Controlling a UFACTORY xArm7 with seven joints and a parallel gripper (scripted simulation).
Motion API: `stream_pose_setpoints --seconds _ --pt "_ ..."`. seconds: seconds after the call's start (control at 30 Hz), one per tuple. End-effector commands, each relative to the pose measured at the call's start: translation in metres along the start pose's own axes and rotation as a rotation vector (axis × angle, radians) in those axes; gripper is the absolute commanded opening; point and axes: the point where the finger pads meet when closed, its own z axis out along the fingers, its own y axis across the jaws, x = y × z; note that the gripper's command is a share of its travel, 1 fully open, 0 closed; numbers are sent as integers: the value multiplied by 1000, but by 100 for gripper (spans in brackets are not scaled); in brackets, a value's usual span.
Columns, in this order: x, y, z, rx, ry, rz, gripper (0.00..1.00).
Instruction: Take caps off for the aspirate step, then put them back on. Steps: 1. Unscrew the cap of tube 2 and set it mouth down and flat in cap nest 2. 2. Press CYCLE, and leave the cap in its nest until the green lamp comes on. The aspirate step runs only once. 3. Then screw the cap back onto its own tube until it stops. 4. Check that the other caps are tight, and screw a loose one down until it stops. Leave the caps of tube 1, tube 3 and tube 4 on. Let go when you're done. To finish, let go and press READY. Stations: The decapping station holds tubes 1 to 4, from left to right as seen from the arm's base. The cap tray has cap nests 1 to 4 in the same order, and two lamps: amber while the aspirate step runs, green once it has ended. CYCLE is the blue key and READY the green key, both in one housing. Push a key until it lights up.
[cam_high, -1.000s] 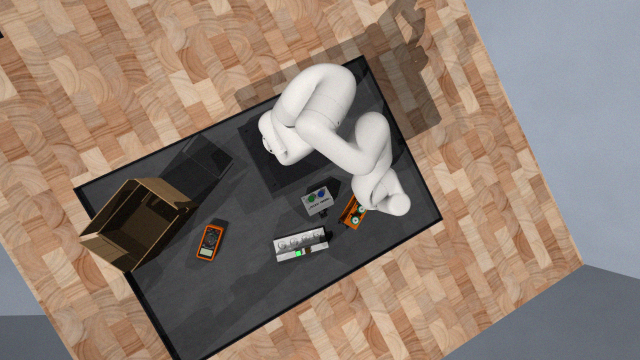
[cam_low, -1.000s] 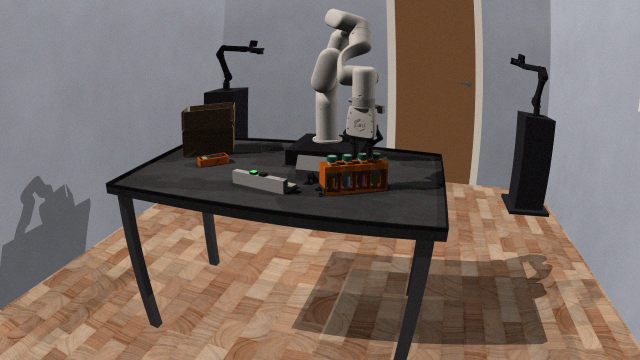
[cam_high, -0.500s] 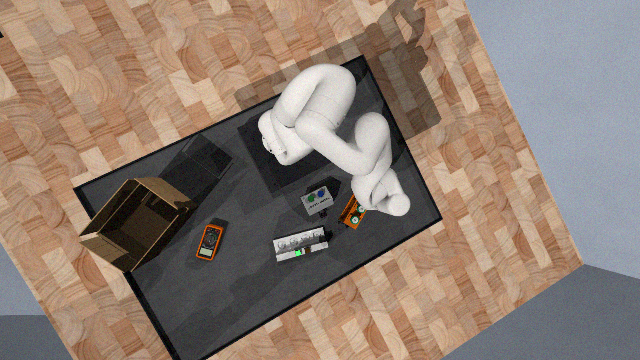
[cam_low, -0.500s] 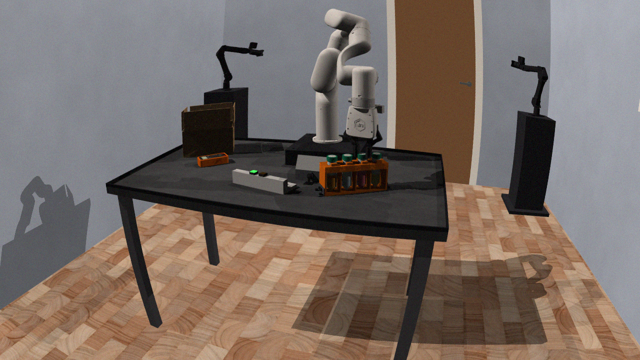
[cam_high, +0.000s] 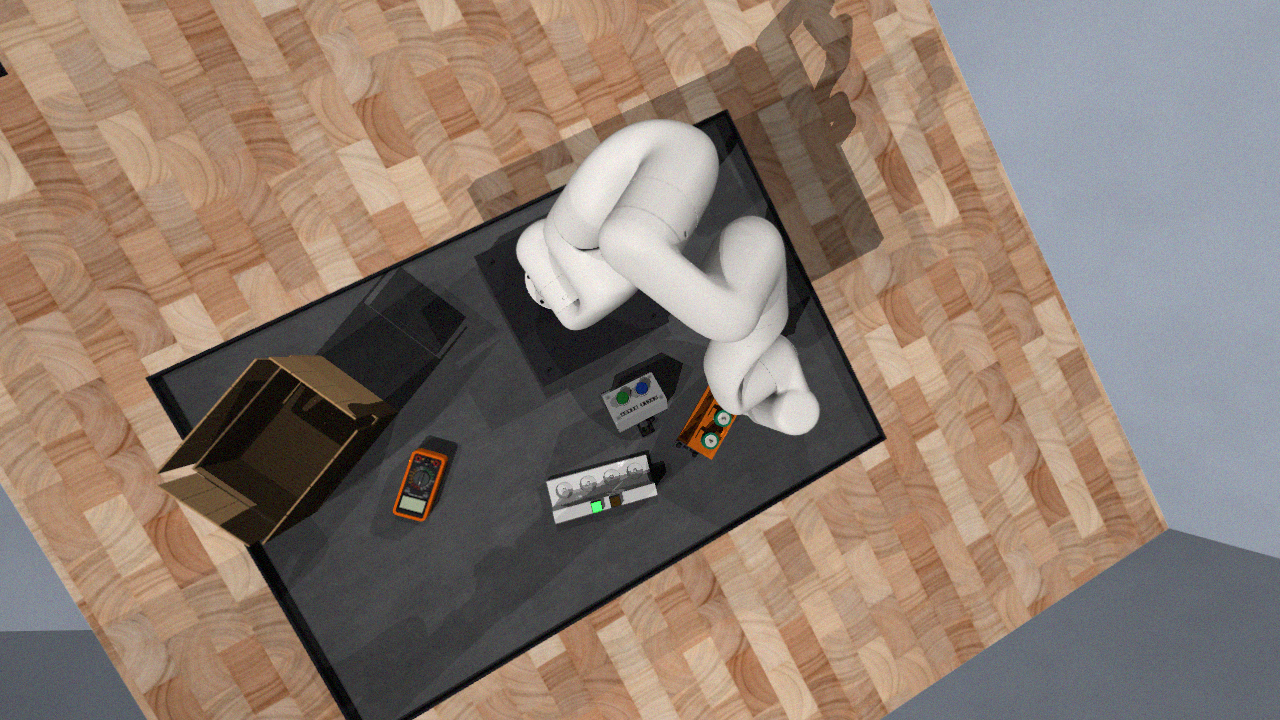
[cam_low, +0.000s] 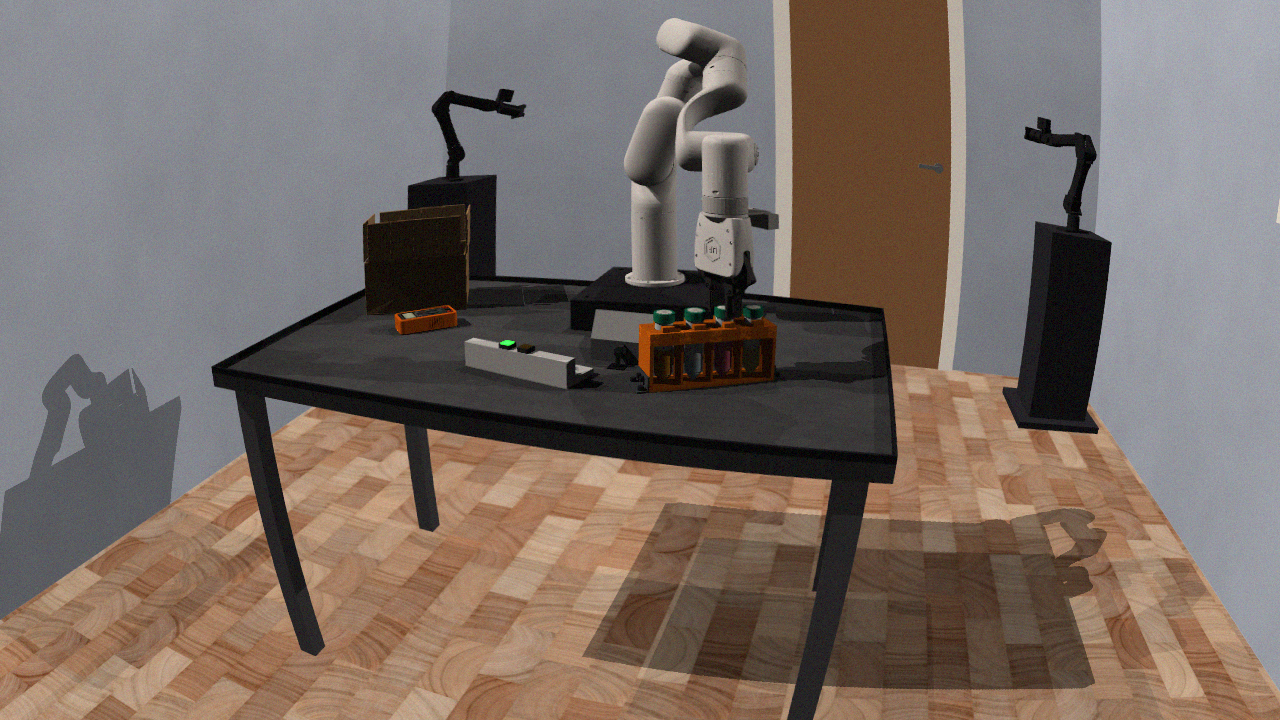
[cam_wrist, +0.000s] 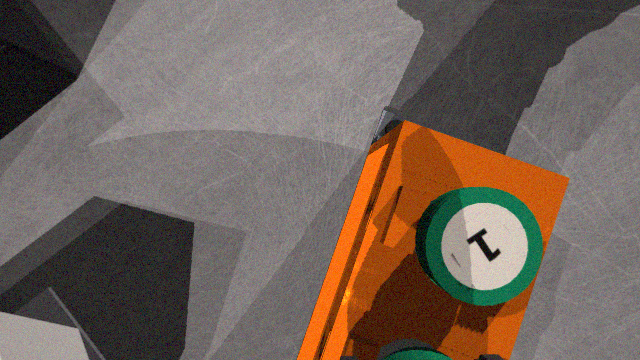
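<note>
Our gripper (cam_low: 726, 304) hangs straight down over the orange decapping station (cam_low: 707, 344), right of centre in the exterior view, and it is clamped on the cap of tube 2 (cam_low: 720, 312), third from the left in the row there. In the wrist view that cap is only a green sliver at the bottom edge (cam_wrist: 410, 354), with the cap of tube 1 (cam_wrist: 482, 246) just above it and apart from it. On the cap tray (cam_low: 537, 362), left of the station, the green lamp (cam_low: 508, 342) is lit, so we judge that the step in hand is screwing this cap back onto its own tube.

To do it well, we hold the wrist vertical and centred on the tube so the thread does not cross. We press down only lightly while turning. We turn until the cap stops and no further, or the rack may twist on the desk (cam_low: 805, 420). We cannot see how far down the cap sits. We open only once it is tight, then lift clear without brushing the neighbouring caps.
</note>
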Motion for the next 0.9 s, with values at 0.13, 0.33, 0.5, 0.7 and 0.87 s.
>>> stream_pose_setpoints --seconds 0.13,0.33,0.5,0.7,0.87 --pt "0 1 0 1 -14 459 0" --pt "0 1 0 0 -14 659 0" --pt "0 1 0 -2 -15 909 0" --pt "0 1 0 -4 -15 1130 0" --pt "0 1 0 -4 -15 1130 0"
